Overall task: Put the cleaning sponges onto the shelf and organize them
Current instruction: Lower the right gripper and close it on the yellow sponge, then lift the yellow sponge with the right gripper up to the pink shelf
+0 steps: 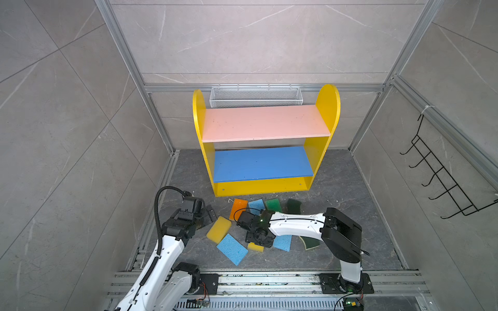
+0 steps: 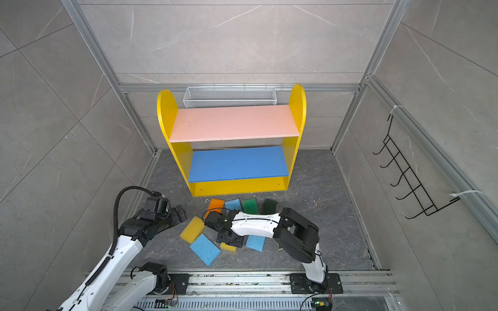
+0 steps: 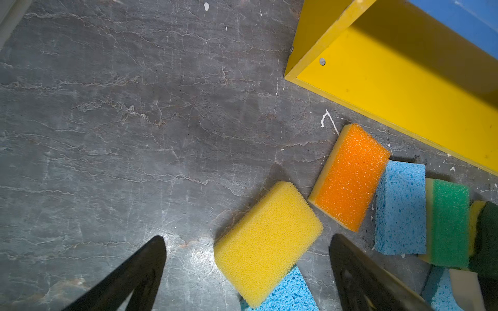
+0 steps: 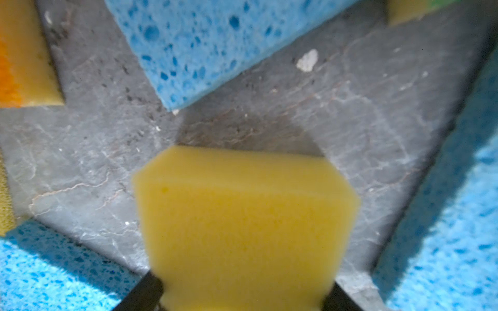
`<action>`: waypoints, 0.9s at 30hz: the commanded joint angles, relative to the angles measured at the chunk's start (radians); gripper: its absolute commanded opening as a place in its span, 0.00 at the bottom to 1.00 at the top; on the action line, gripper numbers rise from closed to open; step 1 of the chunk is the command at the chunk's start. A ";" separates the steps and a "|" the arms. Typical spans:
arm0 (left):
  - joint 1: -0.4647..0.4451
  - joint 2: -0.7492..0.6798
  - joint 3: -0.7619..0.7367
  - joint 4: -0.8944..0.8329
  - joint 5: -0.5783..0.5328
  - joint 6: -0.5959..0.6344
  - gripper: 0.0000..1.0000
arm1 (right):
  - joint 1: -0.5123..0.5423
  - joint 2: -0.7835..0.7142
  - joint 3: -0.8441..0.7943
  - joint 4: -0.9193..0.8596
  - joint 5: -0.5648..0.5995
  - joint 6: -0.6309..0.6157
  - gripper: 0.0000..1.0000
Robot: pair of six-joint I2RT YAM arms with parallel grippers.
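Observation:
The shelf [image 1: 264, 122] stands at the back with its pink, blue [image 1: 262, 164] and yellow boards bare. Several cleaning sponges lie on the dark floor in front of it: orange [image 1: 238, 207], light blue [image 1: 256, 206], bright green [image 1: 273, 205], dark green [image 1: 293, 206], thick yellow [image 1: 218, 229], two more light blue [image 1: 232, 249] [image 1: 282, 242] and a wavy dark green one [image 1: 310, 242]. My right gripper [image 4: 242, 296] points down, closing on a small yellow sponge [image 4: 242, 215] between its fingers. My left gripper [image 3: 248, 241] hangs open above the thick yellow sponge [image 3: 266, 242], apart from it.
A white mesh basket [image 1: 256, 97] hangs behind the shelf. A black wire hook rack [image 1: 442, 175] is on the right wall. Aluminium rails [image 1: 269, 280] run along the front. Tiled walls close in on both sides.

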 commanded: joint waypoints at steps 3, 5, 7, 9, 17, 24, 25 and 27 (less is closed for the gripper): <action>-0.001 -0.023 0.069 -0.044 -0.010 0.010 0.97 | -0.010 -0.017 0.006 -0.031 0.021 -0.085 0.65; -0.001 -0.023 0.085 -0.056 -0.016 0.016 0.96 | -0.010 -0.029 0.040 -0.066 0.050 -0.139 0.64; -0.002 -0.021 0.104 -0.068 -0.021 0.028 0.96 | -0.010 -0.044 0.073 -0.092 0.074 -0.201 0.63; -0.002 -0.017 0.128 -0.083 -0.030 0.041 0.96 | -0.010 -0.063 0.098 -0.113 0.090 -0.256 0.63; -0.002 0.007 0.227 -0.154 -0.058 0.084 0.96 | -0.009 -0.174 0.115 -0.162 0.139 -0.376 0.60; -0.002 0.011 0.288 -0.166 -0.036 0.104 0.95 | -0.010 -0.274 0.224 -0.284 0.258 -0.511 0.56; -0.002 0.014 0.293 -0.166 -0.035 0.106 0.94 | -0.010 -0.285 0.253 -0.311 0.280 -0.535 0.57; -0.002 0.022 0.304 -0.168 -0.037 0.106 0.94 | -0.010 -0.302 0.308 -0.361 0.314 -0.573 0.57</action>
